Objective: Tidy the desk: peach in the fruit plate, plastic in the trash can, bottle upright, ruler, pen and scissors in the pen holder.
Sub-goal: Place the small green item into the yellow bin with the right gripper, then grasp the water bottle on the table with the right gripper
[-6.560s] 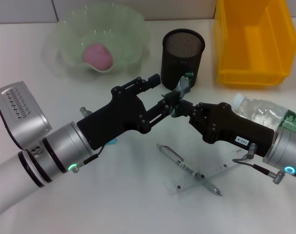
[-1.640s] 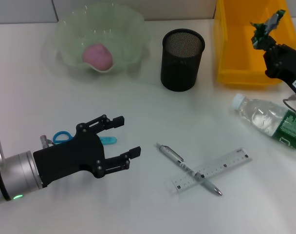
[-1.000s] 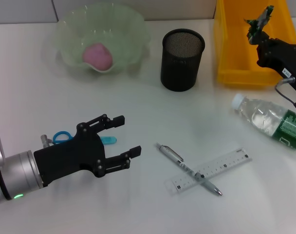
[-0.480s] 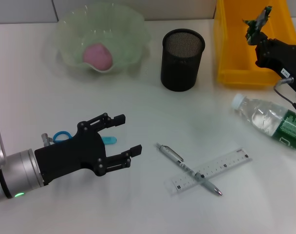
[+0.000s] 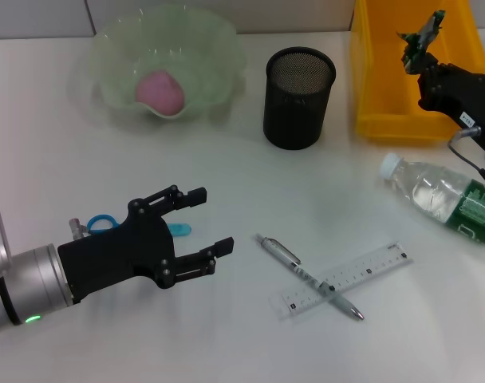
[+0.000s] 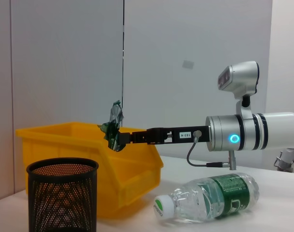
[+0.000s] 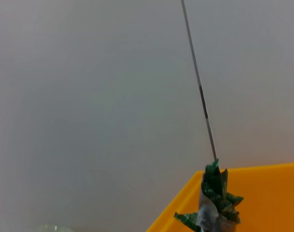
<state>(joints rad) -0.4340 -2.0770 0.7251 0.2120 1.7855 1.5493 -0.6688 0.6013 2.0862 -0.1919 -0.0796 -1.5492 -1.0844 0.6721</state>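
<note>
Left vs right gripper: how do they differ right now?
The left gripper is open, holding nothing, low over the desk by the scissors. The right gripper is shut on the plastic, raised above the yellow bin. Both are black.

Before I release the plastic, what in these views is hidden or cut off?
- Scissors: head view, blades hidden under the left gripper.
- Bottle: head view, its base cut off by the frame edge.
- Right gripper: right wrist view shows only the plastic, no fingers.
- Yellow bin: floor under the plastic unseen in both wrist views.
</note>
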